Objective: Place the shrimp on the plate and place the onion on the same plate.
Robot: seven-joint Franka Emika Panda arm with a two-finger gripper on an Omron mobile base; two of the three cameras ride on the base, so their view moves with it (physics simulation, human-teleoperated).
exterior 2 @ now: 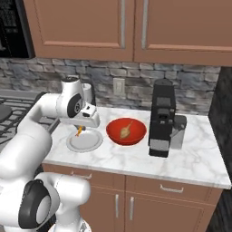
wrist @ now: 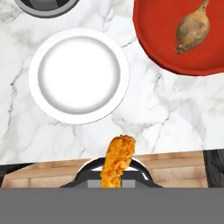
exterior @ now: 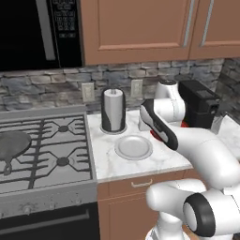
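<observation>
The shrimp (wrist: 117, 161), a small orange curved piece, hangs between the fingers of my gripper (wrist: 113, 180), which is shut on it. In the right base view the held shrimp appears at the far-left rim of the plate (exterior 2: 84, 141). The round grey-white plate (wrist: 78, 75) lies bare on the marble counter; it also appears in the left base view (exterior: 133, 147). The tan onion (wrist: 192, 31) lies inside the red bowl (wrist: 153, 39), just to the right of the plate (exterior 2: 126, 130).
A paper towel roll (exterior: 113, 110) on a dark stand is behind the plate. A black coffee machine (exterior 2: 162, 118) stands right of the red bowl (exterior 2: 113, 135). A gas stove (exterior: 42, 150) with a dark pan (exterior: 11, 145) lies to the left. The counter's front edge (wrist: 131, 154) runs below the gripper.
</observation>
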